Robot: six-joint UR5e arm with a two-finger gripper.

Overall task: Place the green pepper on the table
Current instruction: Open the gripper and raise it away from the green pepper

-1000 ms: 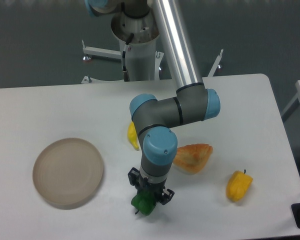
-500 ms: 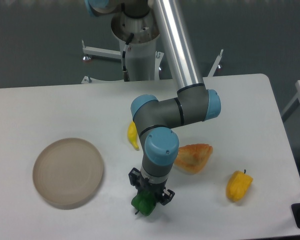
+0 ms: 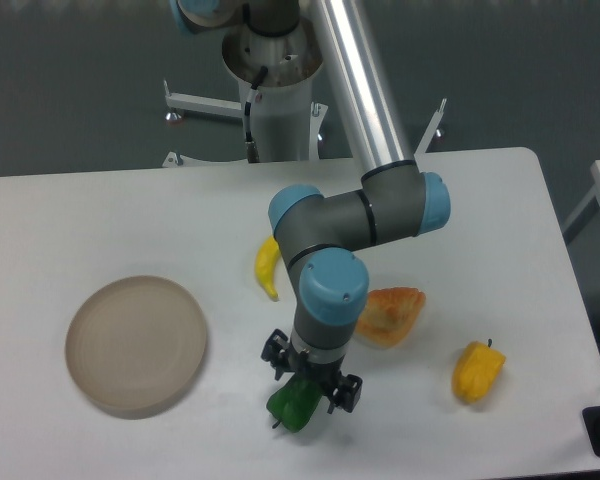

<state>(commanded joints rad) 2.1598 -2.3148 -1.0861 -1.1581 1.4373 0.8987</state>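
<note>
The green pepper (image 3: 289, 408) lies on the white table (image 3: 100, 210) near the front edge, its stem pointing to the lower left. My gripper (image 3: 310, 386) hangs straight down just above its upper right part, open, with the fingers spread to either side. The wrist hides the top of the pepper.
A round beige plate (image 3: 136, 345) sits to the left. A yellow banana (image 3: 268, 267) lies behind the arm's elbow, an orange bread slice (image 3: 388, 313) just right of the wrist, and a yellow pepper (image 3: 477, 370) further right. The robot's base stands at the back edge.
The wrist and gripper have shifted slightly to the right while the green pepper stayed where it was on the table, so more of the pepper shows now.
</note>
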